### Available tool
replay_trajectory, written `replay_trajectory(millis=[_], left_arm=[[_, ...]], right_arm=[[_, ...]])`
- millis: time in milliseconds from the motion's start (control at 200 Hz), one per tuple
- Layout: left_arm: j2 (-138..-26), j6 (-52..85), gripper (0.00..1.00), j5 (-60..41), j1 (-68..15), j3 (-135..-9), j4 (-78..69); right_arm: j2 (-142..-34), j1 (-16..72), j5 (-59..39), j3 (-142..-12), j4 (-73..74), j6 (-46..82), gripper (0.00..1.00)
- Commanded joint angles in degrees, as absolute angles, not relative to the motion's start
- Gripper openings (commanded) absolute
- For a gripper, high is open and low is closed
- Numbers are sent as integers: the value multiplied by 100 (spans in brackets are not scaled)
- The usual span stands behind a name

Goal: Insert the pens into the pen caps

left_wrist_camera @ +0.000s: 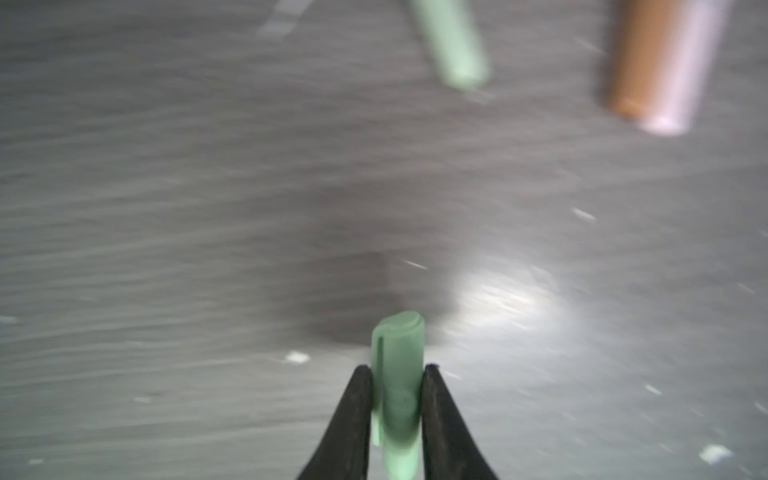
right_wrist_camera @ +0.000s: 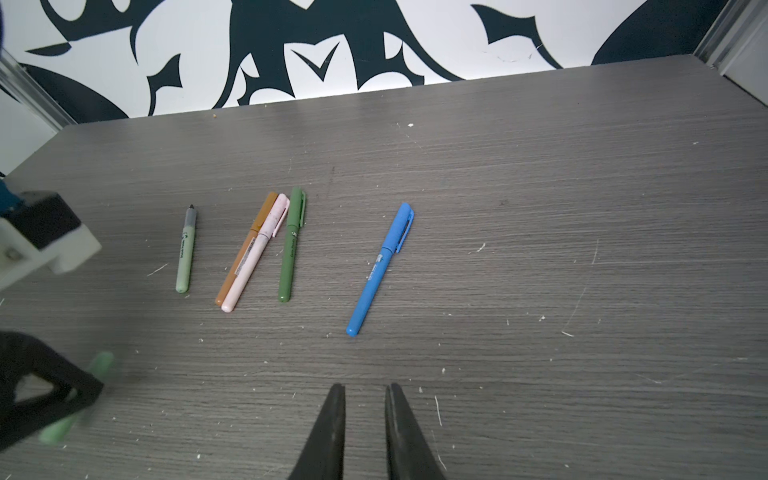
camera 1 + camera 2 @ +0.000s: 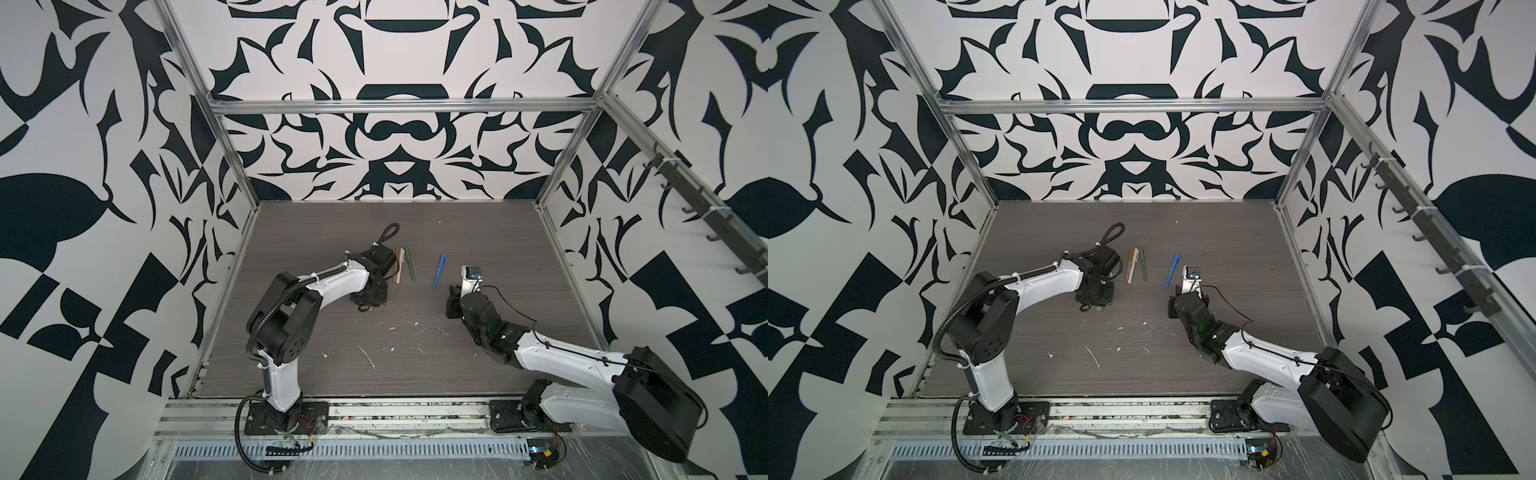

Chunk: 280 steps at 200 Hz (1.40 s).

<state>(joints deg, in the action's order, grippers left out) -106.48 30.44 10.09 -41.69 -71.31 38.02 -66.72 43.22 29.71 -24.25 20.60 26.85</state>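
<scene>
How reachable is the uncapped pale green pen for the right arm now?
Doubtful: the pale green pen lies beyond the dark green pen and pink pen, close to the left gripper, so the right gripper would crowd that arm.

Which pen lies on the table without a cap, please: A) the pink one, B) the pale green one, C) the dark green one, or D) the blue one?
B: in the right wrist view the pale green pen shows a bare dark tip, and the left gripper is clamped on the pale green cap.
</scene>
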Motion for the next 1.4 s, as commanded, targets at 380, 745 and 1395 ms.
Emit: replay_trajectory(millis=[380,745,1395], left_arm=[[-11742,3557,37,515,-5054,-8261,3715],[-11116,3035,50,919,-3923,-8655,4230],[-13102,2892,45,1727,-3173,-10586,4882]], right_arm=[[-6278,4309,3458,-2365,2153,2709,23],[-6098,4307,3513,-2287,2167,2712,23],[-6191,4313,3329,-2399,2112,2655,23]])
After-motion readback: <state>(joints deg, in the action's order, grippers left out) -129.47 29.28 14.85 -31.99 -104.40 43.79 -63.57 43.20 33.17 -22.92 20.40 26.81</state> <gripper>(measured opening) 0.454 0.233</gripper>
